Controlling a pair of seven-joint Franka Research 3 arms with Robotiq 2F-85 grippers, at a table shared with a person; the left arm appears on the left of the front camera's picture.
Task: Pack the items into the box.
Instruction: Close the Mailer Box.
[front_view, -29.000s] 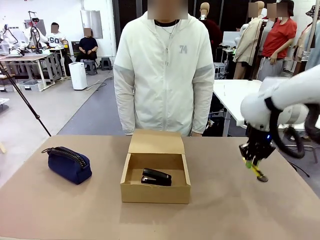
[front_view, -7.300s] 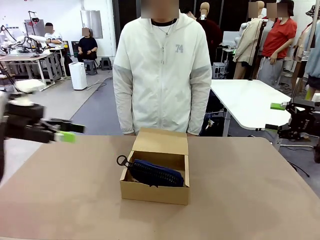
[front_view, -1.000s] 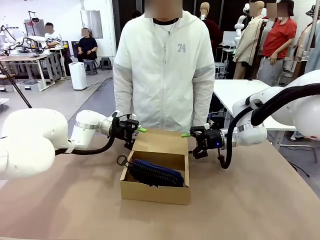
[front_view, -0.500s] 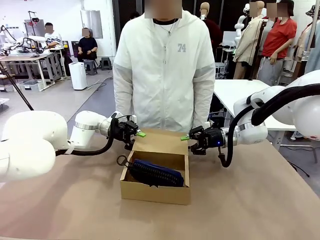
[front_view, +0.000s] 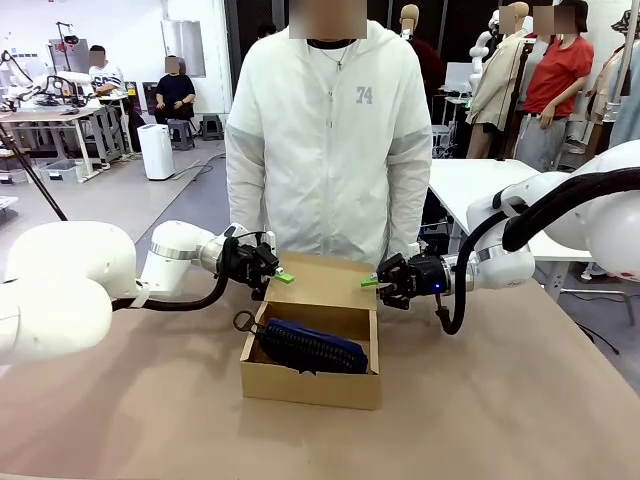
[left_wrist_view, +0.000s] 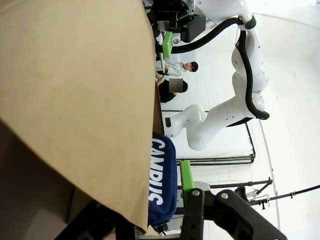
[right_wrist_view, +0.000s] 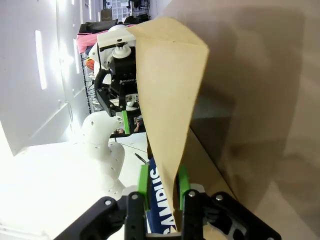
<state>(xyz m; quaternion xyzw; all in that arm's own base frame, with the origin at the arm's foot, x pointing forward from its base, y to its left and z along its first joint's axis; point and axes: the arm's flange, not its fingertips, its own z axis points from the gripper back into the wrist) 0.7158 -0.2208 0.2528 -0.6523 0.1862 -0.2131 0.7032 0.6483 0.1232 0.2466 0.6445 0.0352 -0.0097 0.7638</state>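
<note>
Box (front_view: 312, 372) sits mid-table in front of the person (front_view: 325, 150), its flap (front_view: 325, 282) raised at the far side. I see the blue pouch (front_view: 310, 345) lying inside, filling most of the width, its black zipper up and a ring pull hanging over the left wall. The stapler and knife I cannot make out from here.

My left gripper (front_view: 280, 272) reaches in from the left to the flap's left corner. In the left wrist view the cardboard (left_wrist_view: 80, 110) stands between the fingers, one green pad (left_wrist_view: 186, 175) set apart from its edge, so I cannot tell whether that gripper is clamped on it or slack.

My right gripper (front_view: 372, 282) comes from the right to the flap's right corner. The right wrist view shows the flap edge (right_wrist_view: 170, 100) between the green pads, with a gap to the left pad, so that gripper is not yet pinching the flap. The table (front_view: 500, 400) lies bare brown around the box.
</note>
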